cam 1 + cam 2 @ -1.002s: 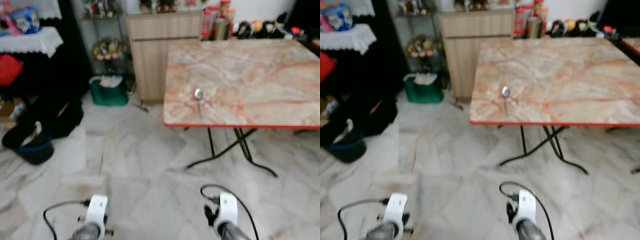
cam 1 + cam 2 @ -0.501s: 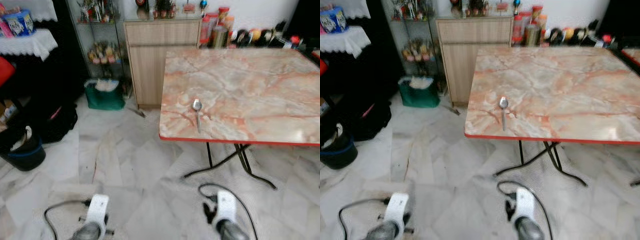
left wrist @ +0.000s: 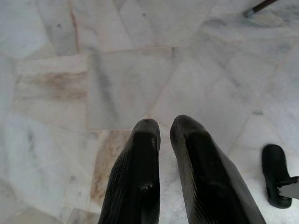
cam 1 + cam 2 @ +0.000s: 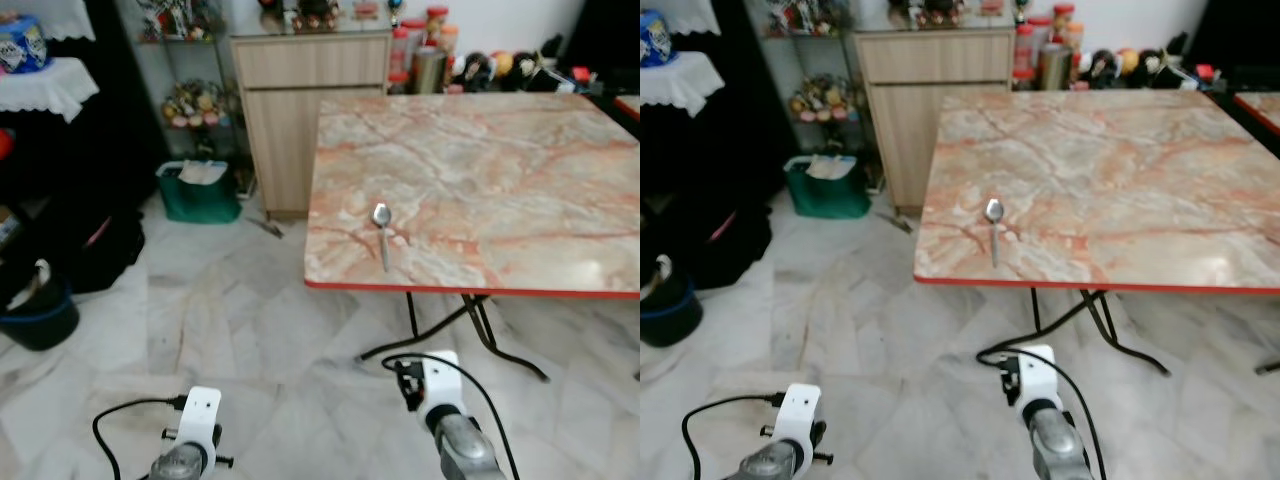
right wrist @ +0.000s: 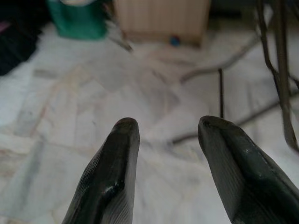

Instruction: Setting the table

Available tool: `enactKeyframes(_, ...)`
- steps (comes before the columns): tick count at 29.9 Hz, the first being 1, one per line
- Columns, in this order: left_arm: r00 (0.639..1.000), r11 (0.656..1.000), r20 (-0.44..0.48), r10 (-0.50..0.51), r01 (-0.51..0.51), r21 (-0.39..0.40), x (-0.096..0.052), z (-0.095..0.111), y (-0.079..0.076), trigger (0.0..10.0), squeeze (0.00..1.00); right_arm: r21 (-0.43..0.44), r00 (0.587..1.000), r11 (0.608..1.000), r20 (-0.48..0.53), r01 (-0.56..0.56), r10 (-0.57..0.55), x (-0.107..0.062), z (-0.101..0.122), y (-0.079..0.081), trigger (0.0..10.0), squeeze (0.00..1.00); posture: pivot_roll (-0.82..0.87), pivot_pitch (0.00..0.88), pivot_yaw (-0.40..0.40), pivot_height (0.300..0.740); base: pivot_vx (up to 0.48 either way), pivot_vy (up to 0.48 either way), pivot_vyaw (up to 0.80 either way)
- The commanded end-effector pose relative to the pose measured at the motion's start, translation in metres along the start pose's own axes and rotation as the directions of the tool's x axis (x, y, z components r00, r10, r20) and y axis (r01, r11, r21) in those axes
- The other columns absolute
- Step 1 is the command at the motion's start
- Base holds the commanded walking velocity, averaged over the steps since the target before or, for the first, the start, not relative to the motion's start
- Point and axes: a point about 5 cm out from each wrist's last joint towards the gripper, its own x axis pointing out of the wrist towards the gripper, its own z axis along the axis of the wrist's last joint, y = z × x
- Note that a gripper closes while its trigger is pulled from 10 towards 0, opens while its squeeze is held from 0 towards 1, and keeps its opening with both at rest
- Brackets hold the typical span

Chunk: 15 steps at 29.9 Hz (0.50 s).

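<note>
A metal spoon lies near the front left corner of the marble-topped folding table, bowl away from me. Both arms hang low over the floor, well short of the table. My left gripper is shut with nothing in it, pointing down at floor tiles. My right gripper is open and empty, facing the table's black legs. The white wrist ends of the left arm and right arm show at the bottom of the eye views.
A wooden cabinet stands behind the table's left side, with bottles and jars beside it. A green bin, a dark bag and a dark bucket sit on the marble floor to the left.
The camera has come closer to the table; the table and spoon sit lower and further left in view. The right arm has risen a little. The spoon itself has not moved.
</note>
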Motion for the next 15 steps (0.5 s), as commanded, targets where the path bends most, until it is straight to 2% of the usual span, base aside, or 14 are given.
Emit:
enactKeyframes(1, 1.0, 1.0, -0.002, 0.008, -0.008, 0.0, 0.0, -0.001, 0.002, 10.0, 0.0, -0.049, 0.998, 0.999, 0.061, -0.014, 0.017, 0.0, 0.008, 0.0, 10.0, 0.0, -0.03, 0.0, 0.044, 0.74, 0.0, 0.0, 0.0)
enactKeyframes(2, 1.0, 1.0, -0.002, 0.008, -0.008, 0.0, 0.0, -0.001, 0.002, 10.0, 0.0, -0.049, 0.998, 0.999, 0.061, -0.014, 0.017, 0.0, 0.008, 0.0, 10.0, 0.0, -0.03, 0.0, 0.044, 0.74, 0.0, 0.0, 0.0)
enactKeyframes(4, 1.0, 1.0, -0.001, 0.009, -0.009, -0.001, -0.001, -0.001, 0.002, 10.0, 0.0, -0.074, 0.989, 0.997, 0.143, -0.016, 0.026, 0.0, 0.02, -0.001, 10.0, 0.0, -0.03, 0.0, 0.043, 0.74, 0.0, 0.0, 0.0)
enactKeyframes(6, 1.0, 1.0, -0.001, 0.01, -0.01, -0.002, -0.001, -0.002, 0.002, 10.0, 0.0, -0.076, 0.985, 0.997, 0.174, -0.011, 0.024, 0.0, 0.025, -0.002, 10.0, 0.0, -0.04, 0.0, 0.042, 0.74, 0.0, 0.0, 0.0)
enactKeyframes(7, 1.0, 1.0, 0.0, 0.011, -0.011, -0.004, -0.001, -0.002, 0.002, 10.0, 0.0, -0.082, 0.967, 0.997, 0.254, 0.009, 0.012, -0.001, 0.041, -0.004, 10.0, 0.0, -0.04, 0.0, 0.041, 0.74, 0.0, 0.0, 0.0)
enactKeyframes(8, 1.0, 1.0, 0.001, 0.011, -0.011, -0.005, -0.001, -0.002, 0.002, 10.0, 0.0, -0.088, 0.96, 0.996, 0.279, 0.016, 0.009, -0.001, 0.046, -0.005, 10.0, 0.0, -0.04, 0.0, 0.041, 0.74, 0.0, 0.0, 0.0)
enactKeyframes(11, 1.0, 1.0, 0.003, 0.01, -0.01, -0.006, -0.001, -0.002, 0.002, 10.0, 0.0, -0.097, 0.945, 0.995, 0.328, 0.023, 0.01, -0.001, 0.056, -0.004, 10.0, 0.0, -0.04, 0.0, 0.042, 0.74, 0.0, 0.0, 0.0)
enactKeyframes(14, 1.0, 1.0, 0.002, 0.01, -0.01, -0.004, -0.001, -0.002, 0.001, 10.0, 0.0, -0.071, 0.912, 0.995, 0.408, 0.071, -0.036, 0.0, 0.08, -0.007, 10.0, 0.0, -0.04, 0.0, 0.04, 0.74, 0.0, 0.0, 0.0)
enactKeyframes(15, 1.0, 1.0, 0.002, 0.01, -0.01, -0.004, -0.001, -0.002, 0.001, 10.0, 0.0, -0.071, 0.912, 0.995, 0.408, 0.071, -0.036, 0.0, 0.08, -0.007, 10.0, 0.0, -0.04, 0.0, 0.04, 0.74, 0.0, 0.0, 0.0)
